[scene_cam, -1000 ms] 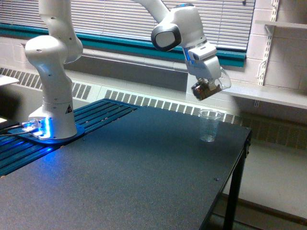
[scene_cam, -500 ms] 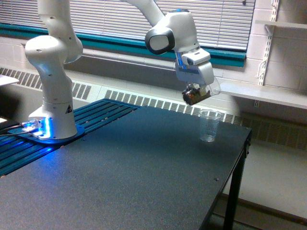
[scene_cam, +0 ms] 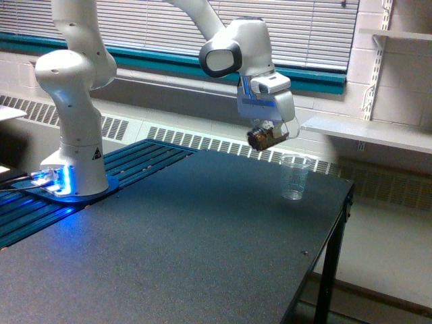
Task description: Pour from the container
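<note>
Hanging above the far part of the dark table [scene_cam: 202, 250], the claw [scene_cam: 265, 135] grips the container [scene_cam: 273, 135], a small clear cup tilted well off upright, with dark brown contents showing through its wall. Exterior view only. The container is in the air, clear of the table top. Its mouth direction is hard to read at this size. A second clear cup [scene_cam: 293, 177] stands upright on the table near the far edge, toward the exterior view's right of the container and lower; the two are apart, not touching. The white arm base [scene_cam: 74, 145] sits at the exterior view's left, blue light glowing at its foot. Window blinds [scene_cam: 169, 27] run behind.
</note>
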You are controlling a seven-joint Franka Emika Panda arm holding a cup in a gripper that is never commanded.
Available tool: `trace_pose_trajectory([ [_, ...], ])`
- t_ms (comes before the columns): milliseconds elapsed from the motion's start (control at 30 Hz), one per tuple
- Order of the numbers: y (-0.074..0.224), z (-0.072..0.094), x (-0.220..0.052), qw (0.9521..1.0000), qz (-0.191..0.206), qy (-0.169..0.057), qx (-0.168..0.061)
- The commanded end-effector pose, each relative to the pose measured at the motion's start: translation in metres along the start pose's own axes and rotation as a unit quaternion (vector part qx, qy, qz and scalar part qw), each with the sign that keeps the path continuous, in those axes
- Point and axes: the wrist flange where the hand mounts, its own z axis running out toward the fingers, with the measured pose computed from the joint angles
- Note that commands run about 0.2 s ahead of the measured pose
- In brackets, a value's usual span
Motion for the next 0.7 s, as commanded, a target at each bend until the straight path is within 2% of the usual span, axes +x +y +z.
trace_pose_trajectory([
  [33,-0.010,-0.002,-0.002,0.9999,-0.011,-0.001,-0.005],
  [700,-0.034,0.014,0.001,0.9991,-0.028,-0.015,-0.027],
])
